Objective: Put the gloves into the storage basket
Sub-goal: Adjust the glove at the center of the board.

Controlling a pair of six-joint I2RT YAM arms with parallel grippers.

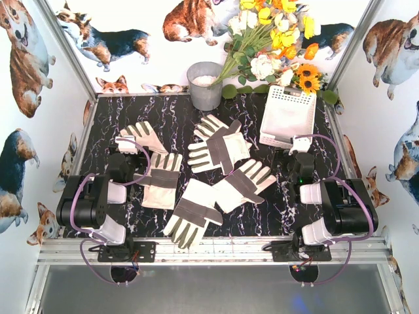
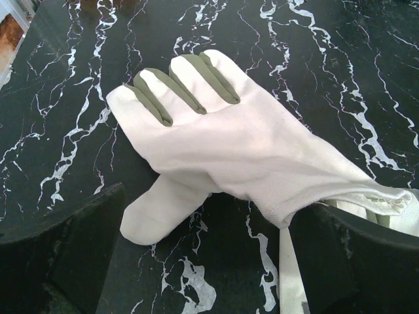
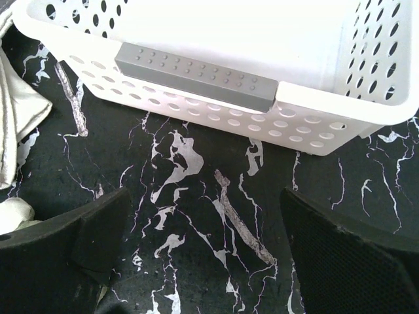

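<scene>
Gloves (image 1: 219, 149) all over my black marbled desk (image 1: 111, 111), six by my count, and none in the basket yet. Far left of the overhead view, my left tool (image 1: 126, 141) sits low, spread wide and gripping nothing, right by the upper-left glove (image 2: 216, 137). On my wrist camera that glove lies flat with its fingers pointing to the top of the frame, thumb sticking out lower left, cuff trailing off at the right edge beside my finger.

This is thin fabric: light, limp, no shape of its own. It'll sag and fold the moment it's lifted, so I'd pinch through the palm or the cuff, where there's cloth to bunch, not a single fingertip.

Moving to the middle, the other five fan out from left of centre through centre frame to the lower middle, some touching or overlapping. I reckon lifting one could drag its neighbour.

Upper right, the storage basket (image 1: 287, 118) lies empty. My right tool (image 3: 209, 242) is just short of its grey-handled near wall, released, nothing between the pads.
</scene>
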